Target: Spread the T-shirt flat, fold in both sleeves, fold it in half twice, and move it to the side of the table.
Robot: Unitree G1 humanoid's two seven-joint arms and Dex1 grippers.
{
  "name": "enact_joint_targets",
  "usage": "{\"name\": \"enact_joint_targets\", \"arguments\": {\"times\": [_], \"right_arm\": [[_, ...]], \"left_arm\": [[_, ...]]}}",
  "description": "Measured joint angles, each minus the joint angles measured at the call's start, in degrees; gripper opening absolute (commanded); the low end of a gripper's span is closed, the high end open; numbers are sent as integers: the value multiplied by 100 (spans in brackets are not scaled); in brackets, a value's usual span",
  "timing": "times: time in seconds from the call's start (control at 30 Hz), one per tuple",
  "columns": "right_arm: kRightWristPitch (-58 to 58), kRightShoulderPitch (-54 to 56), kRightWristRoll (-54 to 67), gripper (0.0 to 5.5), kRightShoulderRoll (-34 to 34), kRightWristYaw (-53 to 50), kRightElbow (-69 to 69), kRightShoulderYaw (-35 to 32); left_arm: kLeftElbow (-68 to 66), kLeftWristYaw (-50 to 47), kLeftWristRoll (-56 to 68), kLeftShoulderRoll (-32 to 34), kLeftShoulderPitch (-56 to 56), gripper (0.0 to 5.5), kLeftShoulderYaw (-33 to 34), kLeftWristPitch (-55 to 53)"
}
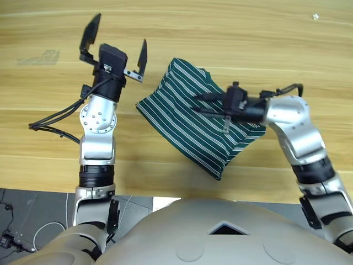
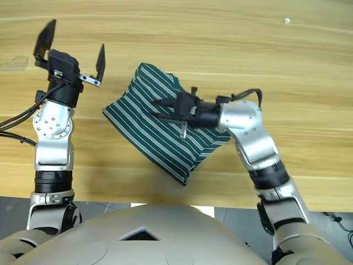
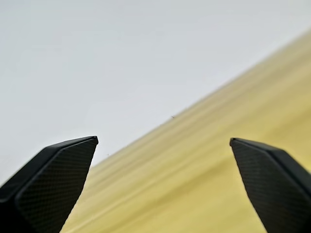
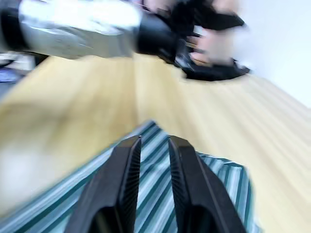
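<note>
Lying near the middle of the wooden tabletop (image 1: 248, 33), the T-shirt (image 1: 187, 130) is a compact folded packet of dark green cloth with thin white stripes. It sits askew, its long side running from about 11 o'clock to 5 o'clock. Its lowest corner, at 5 o'clock, is close to the near edge of the tabletop. The upper end, at 12 o'clock, bulges a little, and the rest lies fairly flat.

The right hand (image 1: 194, 104) comes in from 3 o'clock and hangs over the upper half of the packet, pointing toward 9 o'clock. Its two fingers (image 4: 124, 179) are drawn close together with only a slim gap between them. Striped fabric shows through that gap and nothing is pinched. The tips do not touch the cloth.

The left hand (image 1: 119, 32) is at about 10 o'clock from the T-shirt, apart from it, raised with its tips pointing toward 12 o'clock. Its fingers (image 3: 48, 184) are spread wide and hold nothing, with bare wood and a pale wall beyond them in the left wrist view.

A small white speck (image 1: 315, 16) lies on the wood at about 1 o'clock from the shirt, well apart from it. A faint grey mark (image 1: 41, 57) shows at 9 o'clock, beyond the left hand.
</note>
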State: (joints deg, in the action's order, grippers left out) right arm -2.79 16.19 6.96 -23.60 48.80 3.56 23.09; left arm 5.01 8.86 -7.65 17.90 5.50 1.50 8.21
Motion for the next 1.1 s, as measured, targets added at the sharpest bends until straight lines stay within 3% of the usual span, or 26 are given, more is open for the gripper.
{"name": "enact_joint_targets", "arguments": {"times": [0.37,0.6,0.8,0.97,1.1], "right_arm": [[2045,2363,-2123,104,1637,-1725,-5856,745],[2308,3106,-2518,104,1879,-2486,-7328,610],[1381,3238,-2046,104,1298,-2614,-7669,-368],[2066,2970,-2854,104,133,-1909,-6959,341],[2426,2131,-2733,104,-699,-1237,-5642,287]], "left_arm": [[105,-171,-236,-357,261,502,-395,73],[162,-158,-403,-468,312,502,-692,341],[150,-152,-398,-301,177,502,-561,337],[152,-156,-568,-286,-7,502,-664,334],[159,-160,-631,-286,-54,502,-733,331]]}}
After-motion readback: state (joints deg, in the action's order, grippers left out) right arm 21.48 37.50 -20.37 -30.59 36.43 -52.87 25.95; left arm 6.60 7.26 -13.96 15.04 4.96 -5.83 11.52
